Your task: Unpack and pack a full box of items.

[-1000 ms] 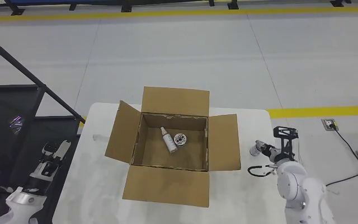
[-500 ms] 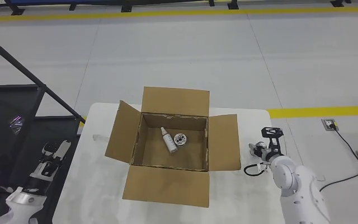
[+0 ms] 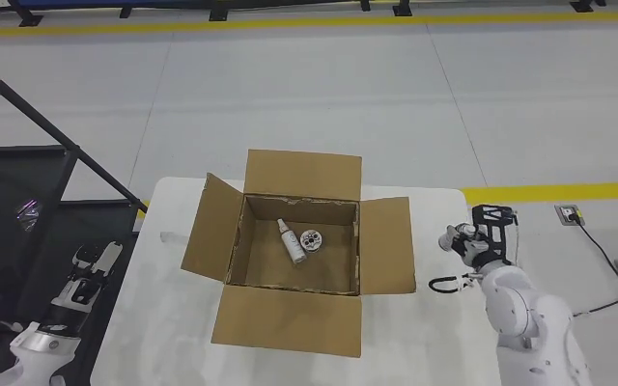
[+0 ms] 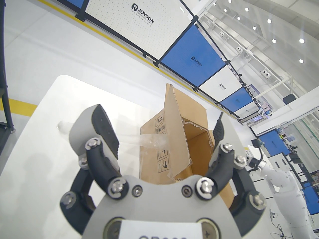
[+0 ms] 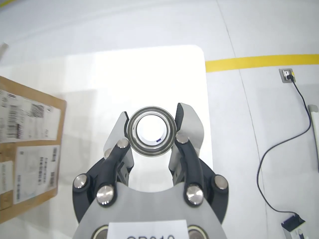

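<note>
Metal ring (image 5: 152, 151): clamped in right gripper (image 5: 152, 111), lifted slightly to the right of box (image 3: 301, 174), mid-right of frame; set-down likely next. Left gripper (image 4: 159, 116): splayed, empty.

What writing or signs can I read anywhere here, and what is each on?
Wall panels: a logo and one brand word on each, left unquoted here.
Cardboard box, side: handling pictograms; the print under them is too small to read.
Labels on the box flap: barcodes and print, too blurred to read.
</note>
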Controlling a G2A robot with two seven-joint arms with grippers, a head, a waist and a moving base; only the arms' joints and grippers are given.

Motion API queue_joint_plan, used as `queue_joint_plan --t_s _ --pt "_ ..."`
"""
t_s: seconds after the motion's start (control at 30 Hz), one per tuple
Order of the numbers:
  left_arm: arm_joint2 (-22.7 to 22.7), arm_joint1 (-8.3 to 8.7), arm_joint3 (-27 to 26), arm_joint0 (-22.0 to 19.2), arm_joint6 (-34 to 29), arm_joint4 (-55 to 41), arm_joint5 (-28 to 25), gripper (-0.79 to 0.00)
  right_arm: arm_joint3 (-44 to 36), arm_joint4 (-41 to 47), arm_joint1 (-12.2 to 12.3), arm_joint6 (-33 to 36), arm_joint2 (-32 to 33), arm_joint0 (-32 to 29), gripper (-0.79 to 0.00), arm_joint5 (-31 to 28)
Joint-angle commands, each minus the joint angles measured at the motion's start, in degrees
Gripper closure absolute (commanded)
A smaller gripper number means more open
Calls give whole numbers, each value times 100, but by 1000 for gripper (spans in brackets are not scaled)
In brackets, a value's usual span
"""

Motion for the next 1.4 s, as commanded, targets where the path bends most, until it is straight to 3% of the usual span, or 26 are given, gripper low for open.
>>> queue_joint_plan --t_s 0.0,0.2,0.33,0.53,0.67,0.87,1.07,1.2,1.37 --pt "0 0 0 0 0 0 0 -785 -583 162 -14 -162 -66 -138 0 63" --pt "0 0 0 0 0 0 0 -785 -1846 -41 -44 -521 -849 -339 0 -108" --pt "0 0 0 0 0 0 0 -785 -1934 -274 -73 -456 -1753 -83 0 -519" --pt "0 0 0 0 0 0 0 -785 -699 -1183 -250 443 -3451 1100 0 -451" --pt "0 0 0 0 0 0 0 -785 357 -1393 -412 1099 -4139 1737 0 -280" --pt "0 0 0 0 0 0 0 -785 1341 -1075 -536 1463 -4302 2124 0 -286" --pt "0 0 0 0 0 0 0 -785 1877 -840 -617 1330 -4385 2205 0 -308" --pt "0 0 0 0 0 0 0 -785 2155 -759 -658 1184 -4406 2241 -259 -305" --pt "0 0 0 0 0 0 0 -785 2365 -635 -687 1042 -4357 2279 -376 -375"
